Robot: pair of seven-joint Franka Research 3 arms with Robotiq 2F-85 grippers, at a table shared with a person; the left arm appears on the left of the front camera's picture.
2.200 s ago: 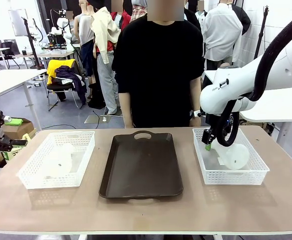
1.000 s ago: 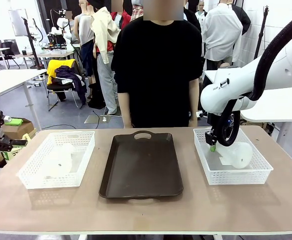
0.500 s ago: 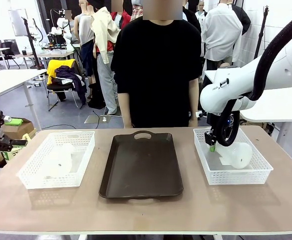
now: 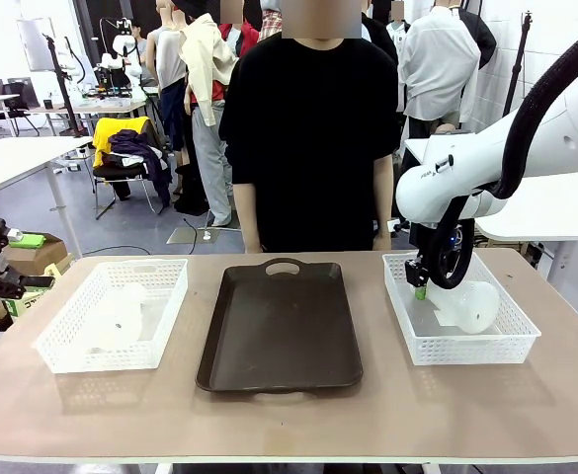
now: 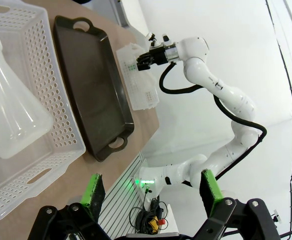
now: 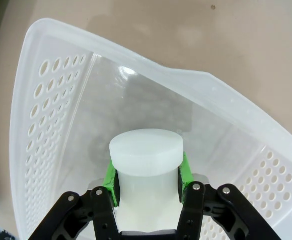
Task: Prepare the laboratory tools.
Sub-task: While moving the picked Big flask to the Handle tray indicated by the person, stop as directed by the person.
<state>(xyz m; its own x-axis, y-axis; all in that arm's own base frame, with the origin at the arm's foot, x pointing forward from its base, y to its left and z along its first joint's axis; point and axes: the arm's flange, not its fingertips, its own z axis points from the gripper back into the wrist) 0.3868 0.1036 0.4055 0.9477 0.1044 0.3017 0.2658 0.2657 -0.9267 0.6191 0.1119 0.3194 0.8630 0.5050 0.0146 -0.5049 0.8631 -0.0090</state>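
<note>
The right gripper [image 6: 146, 175] is clamped on the neck of a flask [image 6: 146, 150], a green pad pressed to each side just below the flat rim. The neck points out past the fingertips. In the front view the wide base [image 4: 473, 306] lies to the gripper's outer side, and whether it rests on the floor below or hangs just clear is hard to tell. Around and under the gripper is the right white basket [image 6: 51, 100], with bare table [image 4: 289, 415] past its rim.

The left gripper [image 5: 150, 192] hangs off the table edge, its jaws wide apart with nothing between them. Just ahead of it is the left white basket [image 5: 61, 130], where the second flask [image 5: 11, 125] lies on its side. Beyond that basket lies the dark brown tray [image 5: 91, 85]. A person [image 4: 313, 138] in black stands at the far side.
</note>
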